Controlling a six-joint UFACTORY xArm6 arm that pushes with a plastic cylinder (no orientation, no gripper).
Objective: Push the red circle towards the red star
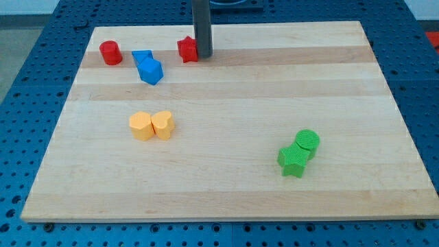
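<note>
**Tip beside the red star**

My tip (203, 55), a bare rod holding nothing, is touching the right side of the red star (188, 49). The red circle (110, 52) is sitting well apart at the view's left, with two blue blocks (147, 66) lying between them.

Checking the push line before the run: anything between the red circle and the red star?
Yes. Two blue blocks sit touching each other between the red circle and the red star, slightly toward the view's bottom of the direct line. My tip rests against the star's right side.
</note>
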